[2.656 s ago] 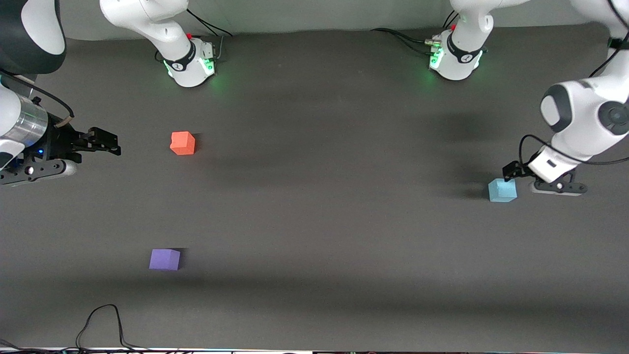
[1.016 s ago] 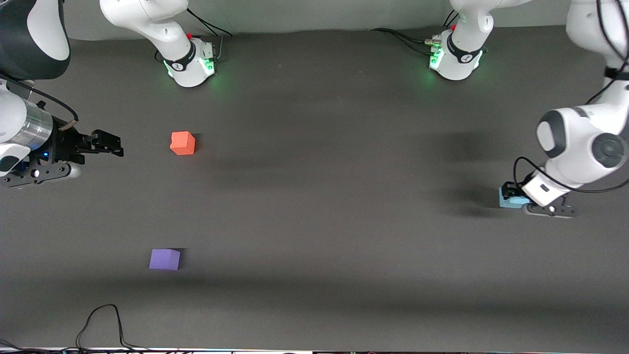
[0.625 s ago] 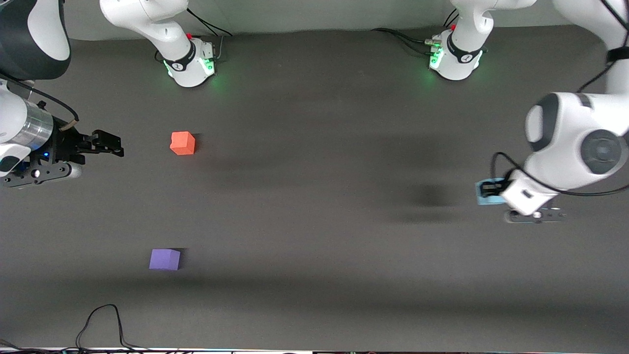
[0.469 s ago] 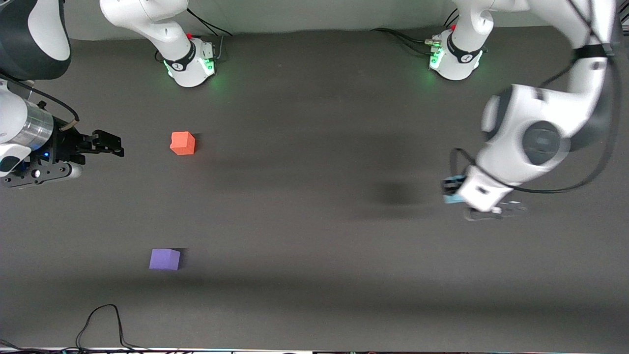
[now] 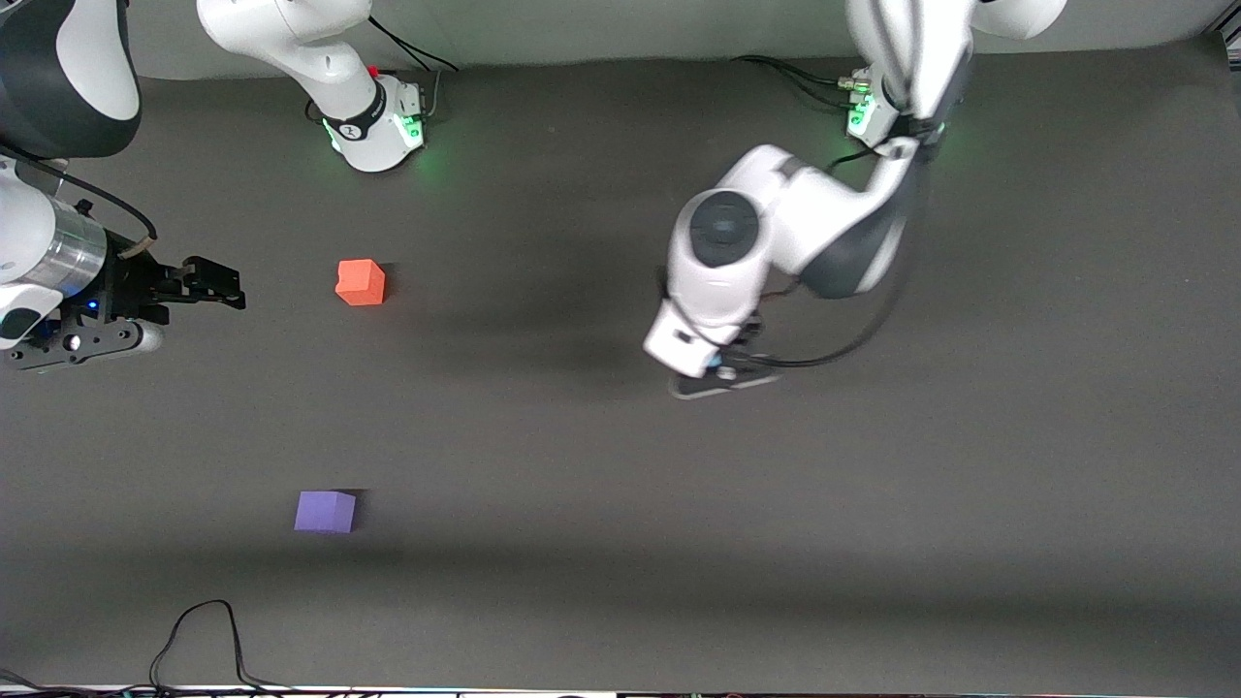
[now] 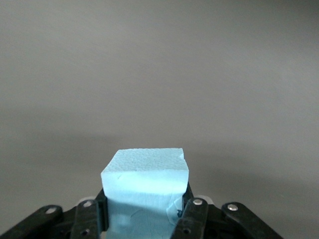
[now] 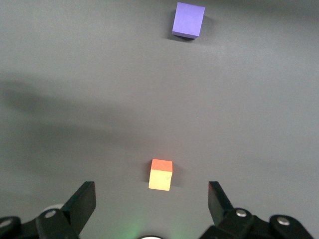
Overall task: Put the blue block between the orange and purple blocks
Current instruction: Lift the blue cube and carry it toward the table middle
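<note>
The left gripper [image 6: 144, 219] had its fingers [image 6: 195, 215] clamped on the blue block [image 6: 145, 186], one black finger pressed to each side of the cube, whose pale top face stood clear above them. In the front view the block was hidden under the arm's white wrist. That gripper [image 5: 722, 373] hung in the air over the middle of the tabletop [image 5: 1018, 504], about midway between the two arms' ends, its arm reaching down from the base at the tabletop's edge where the robots stand.

The right gripper [image 7: 152, 206] had its fingers [image 7: 82, 201] spread wide apart with nothing between them. It [image 5: 221, 283] waited at the right arm's end of the tabletop, close to that end's edge, pointing toward the orange block [image 5: 361, 282].

The orange block [image 7: 161, 175] sat on the tabletop near the right arm's end, nearer to the robots' edge than the purple block [image 5: 325, 512]. The purple block [image 7: 188, 20] lay nearer to the front camera, well apart from the orange one, with bare dark tabletop between the two. Both were well apart from the blue block.

A black cable [image 5: 199, 635] looped on the tabletop's edge nearest the front camera.
</note>
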`<state>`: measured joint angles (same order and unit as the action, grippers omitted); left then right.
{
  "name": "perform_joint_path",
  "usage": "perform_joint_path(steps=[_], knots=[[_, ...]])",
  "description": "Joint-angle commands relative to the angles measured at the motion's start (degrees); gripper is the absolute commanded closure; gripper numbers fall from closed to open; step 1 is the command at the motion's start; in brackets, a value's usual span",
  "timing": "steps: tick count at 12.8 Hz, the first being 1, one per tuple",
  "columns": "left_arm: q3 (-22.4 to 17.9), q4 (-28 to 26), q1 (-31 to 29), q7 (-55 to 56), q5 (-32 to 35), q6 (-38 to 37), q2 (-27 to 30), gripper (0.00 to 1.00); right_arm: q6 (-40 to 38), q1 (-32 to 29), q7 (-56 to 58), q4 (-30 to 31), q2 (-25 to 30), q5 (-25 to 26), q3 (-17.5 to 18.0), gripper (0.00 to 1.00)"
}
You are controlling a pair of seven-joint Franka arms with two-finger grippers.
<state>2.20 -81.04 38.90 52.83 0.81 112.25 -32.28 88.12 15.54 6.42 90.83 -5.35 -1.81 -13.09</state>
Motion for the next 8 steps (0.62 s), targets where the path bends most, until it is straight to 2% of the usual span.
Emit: perform_joint_path(steps=[1,3,8], knots=[[-1.6,11.5,7.0,5.3,1.6,-0.1,-11.5,0.48,0.8,0.5,-0.7,0.6,0.3,-0.1,-0.3,0.00],[-1.5,11.3,10.1,9.8,4.8,7.8,-15.2,0.48,0.8,0.4,-0.7,0.6,0.3,-0.1,-0.3,0.00],[-1.7,11.4,13.4,12.6,6.0,15.0,-22.1,0.48,0.8,0.3,-0.5,0.5,0.3,-0.1,-0.3,0.00]])
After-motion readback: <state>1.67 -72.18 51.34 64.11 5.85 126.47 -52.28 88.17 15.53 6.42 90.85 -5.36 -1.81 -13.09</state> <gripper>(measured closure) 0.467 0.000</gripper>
